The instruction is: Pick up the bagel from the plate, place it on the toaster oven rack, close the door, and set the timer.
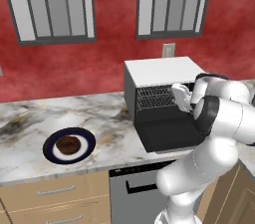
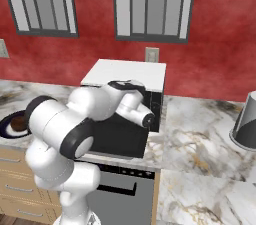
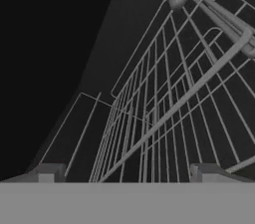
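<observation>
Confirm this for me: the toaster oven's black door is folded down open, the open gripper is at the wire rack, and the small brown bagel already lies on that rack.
Wrong on the bagel. The small round dark brown bagel sits on the navy-rimmed round plate on the counter, as the left base view shows. The rest holds: the flat black door is folded down open, and the open gripper is at the grey wire rack.
</observation>
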Controlling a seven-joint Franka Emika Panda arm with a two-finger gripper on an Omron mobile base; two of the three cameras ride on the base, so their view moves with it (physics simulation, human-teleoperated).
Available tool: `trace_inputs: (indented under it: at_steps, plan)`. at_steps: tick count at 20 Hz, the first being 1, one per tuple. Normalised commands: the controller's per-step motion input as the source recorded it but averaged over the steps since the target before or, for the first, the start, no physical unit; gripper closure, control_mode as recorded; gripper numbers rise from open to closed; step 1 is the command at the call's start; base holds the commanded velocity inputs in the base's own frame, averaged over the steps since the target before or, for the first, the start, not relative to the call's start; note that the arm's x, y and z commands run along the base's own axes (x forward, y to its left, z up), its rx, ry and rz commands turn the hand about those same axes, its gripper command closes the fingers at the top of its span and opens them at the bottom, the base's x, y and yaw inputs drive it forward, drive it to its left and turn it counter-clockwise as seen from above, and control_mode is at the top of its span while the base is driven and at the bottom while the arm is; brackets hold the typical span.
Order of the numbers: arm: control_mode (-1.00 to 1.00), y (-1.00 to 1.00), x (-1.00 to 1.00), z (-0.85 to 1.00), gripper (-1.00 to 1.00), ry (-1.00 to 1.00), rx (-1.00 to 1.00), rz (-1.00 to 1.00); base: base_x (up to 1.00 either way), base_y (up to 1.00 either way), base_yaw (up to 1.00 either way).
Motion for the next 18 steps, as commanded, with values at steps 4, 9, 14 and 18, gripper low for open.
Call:
trace_inputs:
  at_steps: [4,9,14,18]
  plan:
    - [-1.00,0.00,0.30,-0.24,-1.00,0.00,0.00,-0.02,0.00,0.00,0.00]
    - [-1.00,0.00,0.33,-0.25,-1.00,0.00,0.00,-0.01,0.00,0.00,0.00]
    - [-1.00,0.00,0.22,-0.34,-1.00,0.00,0.00,-0.02,0.00,0.00,0.00]
    - [-1.00,0.00,0.03,-0.46,-1.00,0.00,0.00,-0.01,0.00,0.00,0.00]
